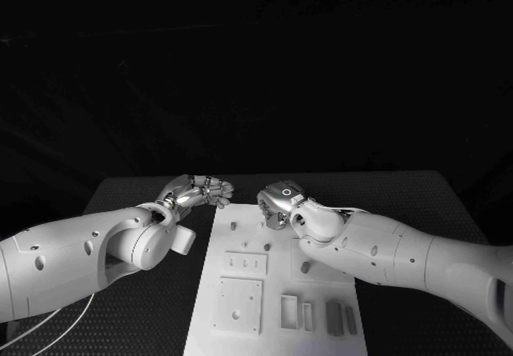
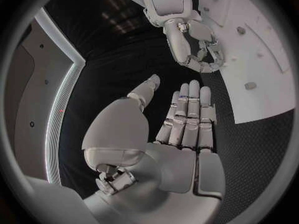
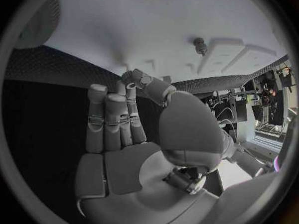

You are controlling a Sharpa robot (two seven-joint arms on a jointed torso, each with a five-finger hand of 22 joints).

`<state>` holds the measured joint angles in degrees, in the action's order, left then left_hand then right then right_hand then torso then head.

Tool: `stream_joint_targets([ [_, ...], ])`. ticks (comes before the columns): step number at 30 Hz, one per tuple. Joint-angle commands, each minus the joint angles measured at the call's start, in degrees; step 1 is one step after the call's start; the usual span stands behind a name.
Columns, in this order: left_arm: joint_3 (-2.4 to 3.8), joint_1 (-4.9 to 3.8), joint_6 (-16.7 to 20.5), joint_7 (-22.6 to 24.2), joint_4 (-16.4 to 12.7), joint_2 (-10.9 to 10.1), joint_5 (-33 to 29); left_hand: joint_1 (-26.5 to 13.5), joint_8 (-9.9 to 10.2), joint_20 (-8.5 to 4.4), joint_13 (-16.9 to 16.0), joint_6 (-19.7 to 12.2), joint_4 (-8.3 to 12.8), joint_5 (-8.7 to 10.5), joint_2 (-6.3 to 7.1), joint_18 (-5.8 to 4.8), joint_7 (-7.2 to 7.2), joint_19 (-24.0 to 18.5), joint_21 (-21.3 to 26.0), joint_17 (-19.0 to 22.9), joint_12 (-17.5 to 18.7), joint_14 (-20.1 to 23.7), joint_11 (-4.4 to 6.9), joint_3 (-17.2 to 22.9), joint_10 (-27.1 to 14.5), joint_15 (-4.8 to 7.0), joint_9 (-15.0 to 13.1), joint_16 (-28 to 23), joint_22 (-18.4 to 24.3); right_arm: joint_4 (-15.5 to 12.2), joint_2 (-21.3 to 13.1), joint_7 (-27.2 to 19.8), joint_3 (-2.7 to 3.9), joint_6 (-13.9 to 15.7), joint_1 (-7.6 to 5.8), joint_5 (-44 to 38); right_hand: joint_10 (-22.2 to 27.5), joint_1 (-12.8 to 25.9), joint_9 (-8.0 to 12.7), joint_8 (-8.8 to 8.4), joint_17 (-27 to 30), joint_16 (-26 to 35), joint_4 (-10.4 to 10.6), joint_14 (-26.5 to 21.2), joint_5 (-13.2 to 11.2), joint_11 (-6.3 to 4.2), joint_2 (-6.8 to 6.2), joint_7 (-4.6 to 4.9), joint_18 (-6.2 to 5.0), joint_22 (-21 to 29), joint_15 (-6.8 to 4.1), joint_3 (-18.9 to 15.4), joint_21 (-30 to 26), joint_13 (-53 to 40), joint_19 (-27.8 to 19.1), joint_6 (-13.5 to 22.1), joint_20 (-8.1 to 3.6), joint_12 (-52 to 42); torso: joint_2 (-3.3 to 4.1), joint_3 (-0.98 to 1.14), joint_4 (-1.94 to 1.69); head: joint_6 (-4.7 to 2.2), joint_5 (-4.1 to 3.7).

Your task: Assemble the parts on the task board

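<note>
1. Head view takes in the black table (image 1: 428, 194), which carries the task board (image 1: 280, 297) at its middle, the landmark for everything below.
2. Right hand (image 1: 285, 200) hovers over the board's far end, fingers loosely curled; the wrist view shows them fairly straight and likely holding a small part.
3. Left hand (image 1: 198, 191) sits just off the board's far left corner, fingers extended side by side and holding nothing, seemingly waiting clear of the work.
4. Parts (image 1: 341, 317) lie on the board's near end beside empty slots, well apart from both hands, not yet assembled.
</note>
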<state>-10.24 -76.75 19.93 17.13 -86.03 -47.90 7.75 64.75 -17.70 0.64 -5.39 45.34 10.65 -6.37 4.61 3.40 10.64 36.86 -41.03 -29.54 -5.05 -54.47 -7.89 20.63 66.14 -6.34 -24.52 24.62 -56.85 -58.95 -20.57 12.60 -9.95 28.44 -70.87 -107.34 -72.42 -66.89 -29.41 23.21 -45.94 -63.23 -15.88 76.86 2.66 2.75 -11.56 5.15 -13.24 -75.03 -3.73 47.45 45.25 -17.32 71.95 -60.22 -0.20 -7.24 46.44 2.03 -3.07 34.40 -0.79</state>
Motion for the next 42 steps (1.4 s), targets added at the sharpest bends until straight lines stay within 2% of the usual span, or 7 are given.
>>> stream_joint_targets([
  [1, 0.06, -0.08, -0.57, 0.35, -0.14, 0.19, -0.17, -0.62, 0.18, 0.07, 0.07, 0.07, 0.46, 0.38, -0.12, 0.88, 0.44, 0.34, -0.23, -0.1, 0.24, -0.35, 0.05, 0.05, 0.37, -0.09, 0.07, -0.36, 0.05, -0.06, 0.29, -0.59, 0.01, -0.73, 0.03, -0.65, -5.04, -0.11, -0.11, 0.11, 0.1, -0.25, 0.0, -0.97, 0.12, -1.12, -0.04, 0.07, -1.76, -1.01, -1.03, 0.51, 0.28, -0.08, -0.06, -0.3, -0.45, -0.21, 0.09, -0.01, 0.04, 0.05, -0.07],
  [8, 0.07, -0.09, -0.5, 0.38, -0.18, 0.16, -0.17, -0.7, 0.18, 0.07, 0.07, 0.08, 0.56, 0.39, -0.12, 0.88, 0.44, 0.33, -0.25, -0.13, 0.28, -0.35, 0.05, 0.14, 0.38, -0.09, 0.07, -0.38, 0.05, 0.28, 0.51, -0.62, 0.01, -0.83, 0.03, -0.61, -5.01, -0.06, -0.14, 0.06, 0.14, -0.26, 0.0, -0.99, 0.12, -1.11, -0.05, 0.08, -1.76, -1.0, -1.01, 0.55, 0.3, -0.15, -0.1, -0.27, -0.45, -0.16, 0.14, 0.05, -0.02, 0.29, -0.17],
  [16, 0.08, -0.09, -0.47, 0.33, -0.12, 0.23, -0.17, -0.82, 0.2, 0.07, 0.07, 0.07, 0.67, 0.4, -0.1, 0.87, 0.45, 0.32, -0.26, -0.15, 0.33, -0.35, 0.04, 0.23, 0.39, -0.1, 0.07, -0.4, 0.06, 0.67, 0.62, -0.91, -0.03, -2.36, 0.03, 0.05, -4.51, 0.28, -0.19, -0.3, 0.4, -0.24, 0.1, -1.11, 0.13, -0.9, -0.3, 0.26, -1.76, -0.94, -0.82, 0.61, 0.31, -0.33, -0.36, 0.12, -0.33, 0.26, -0.01, -0.02, 0.11, 0.73, -0.17],
  [30, 0.08, -0.09, -0.46, 0.28, -0.08, 0.21, -0.17, -1.06, 0.25, 0.09, 0.08, -0.01, 0.9, 0.42, -0.06, 0.87, 0.49, 0.29, -0.29, -0.2, 0.45, -0.32, 0.01, 0.42, 0.38, -0.11, 0.09, -0.46, 0.06, 0.79, 0.72, -0.13, -0.03, -1.91, 0.03, 0.19, -4.04, 0.53, -0.32, -0.69, 0.77, -0.22, 0.31, -1.25, 0.12, -0.7, -0.6, 0.44, -1.76, -0.86, -0.63, 0.56, 0.32, -0.62, -0.6, 0.53, -0.26, 0.77, -0.03, 0.04, 0.13, 0.67, -0.2],
  [33, 0.08, -0.09, -0.45, 0.26, -0.08, 0.23, -0.17, -1.09, 0.25, 0.09, 0.09, -0.02, 0.93, 0.42, -0.05, 0.86, 0.49, 0.28, -0.3, -0.21, 0.46, -0.31, 0.01, 0.45, 0.39, -0.12, 0.09, -0.47, 0.06, 0.91, 0.8, -0.4, -0.03, -1.91, 0.02, 1.2, -2.9, 0.53, -0.2, -1.45, 1.14, 0.01, 0.35, -1.55, 0.11, -0.21, -1.29, 0.89, -1.76, -0.88, -0.15, 0.63, 0.38, -0.6, -0.81, 1.67, -0.21, 1.62, -0.02, 0.03, 0.11, 0.64, -0.21],
  [39, 0.08, -0.1, -0.42, 0.24, -0.07, 0.18, -0.17, -1.15, 0.27, 0.09, 0.09, -0.04, 1.0, 0.43, -0.04, 0.86, 0.51, 0.27, -0.3, -0.22, 0.49, -0.31, 0.0, 0.5, 0.39, -0.12, 0.1, -0.49, 0.06, 0.95, 0.78, -0.54, -0.03, -1.65, 0.02, 1.76, 1.49, 0.14, 0.55, -3.8, 1.78, 0.12, 0.63, -1.6, 0.11, 1.47, -2.68, 2.61, -1.76, -0.87, 1.46, 0.89, 0.44, 0.23, -1.28, 5.53, -0.07, 3.71, -0.03, 0.02, 0.08, 0.63, -0.18],
  [42, 0.08, -0.1, -0.51, 0.19, -0.07, 0.16, -0.17, -1.19, 0.28, 0.09, 0.09, -0.06, 1.04, 0.44, -0.03, 0.86, 0.51, 0.27, -0.31, -0.23, 0.51, -0.3, 0.0, 0.53, 0.39, -0.12, 0.1, -0.5, 0.06, 1.0, 0.77, -0.48, -0.03, -1.37, 0.02, 1.78, 2.1, -0.07, 0.62, -4.03, 1.9, 0.01, 0.78, -1.58, 0.11, 1.72, -2.85, 2.81, -1.76, -0.87, 1.72, 0.92, 0.51, 0.41, -1.32, 5.91, 0.0, 3.63, -0.01, 0.03, 0.08, 0.66, -0.22],
])
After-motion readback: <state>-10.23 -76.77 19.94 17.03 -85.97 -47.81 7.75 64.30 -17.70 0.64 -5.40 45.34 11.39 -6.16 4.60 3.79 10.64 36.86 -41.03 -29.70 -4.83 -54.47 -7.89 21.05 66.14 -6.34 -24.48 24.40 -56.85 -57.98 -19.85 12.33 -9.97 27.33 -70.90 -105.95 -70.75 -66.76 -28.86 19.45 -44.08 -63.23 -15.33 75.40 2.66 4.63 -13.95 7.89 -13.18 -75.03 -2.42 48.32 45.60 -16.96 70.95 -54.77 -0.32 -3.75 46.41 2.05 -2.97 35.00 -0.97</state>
